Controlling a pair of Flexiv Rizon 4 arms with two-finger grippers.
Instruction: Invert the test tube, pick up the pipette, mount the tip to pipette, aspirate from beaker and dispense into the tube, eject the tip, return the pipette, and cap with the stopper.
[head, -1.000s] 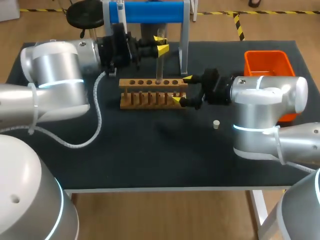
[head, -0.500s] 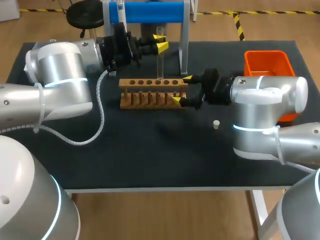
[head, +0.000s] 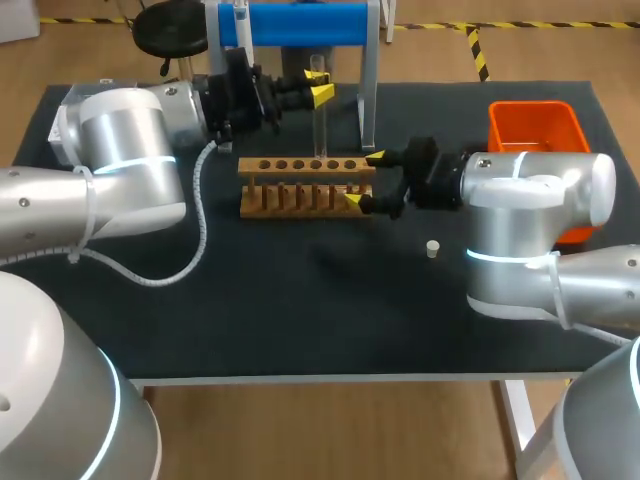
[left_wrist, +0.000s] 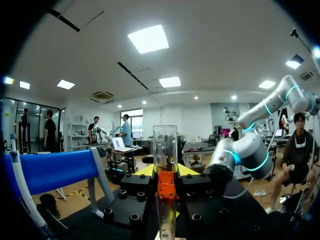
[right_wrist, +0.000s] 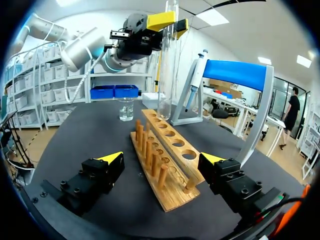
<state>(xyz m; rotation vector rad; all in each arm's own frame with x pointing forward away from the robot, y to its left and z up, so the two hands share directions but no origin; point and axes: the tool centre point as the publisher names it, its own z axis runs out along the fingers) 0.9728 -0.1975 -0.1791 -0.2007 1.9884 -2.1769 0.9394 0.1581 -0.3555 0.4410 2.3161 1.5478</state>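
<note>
Left gripper (head: 320, 93) raised test tube (head: 320, 130); only right wrist view shows beaker (right_wrist: 126, 109).

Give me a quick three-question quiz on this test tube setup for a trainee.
1. True or false: the stopper caps the test tube.
2. Where is the pipette?
3. What is the left gripper shut on? A: the pipette. B: the test tube. C: the stopper.

Key
1. False: the stopper lies on the table.
2. Hanging on the blue stand, beyond the wooden rack.
3. B.
</note>
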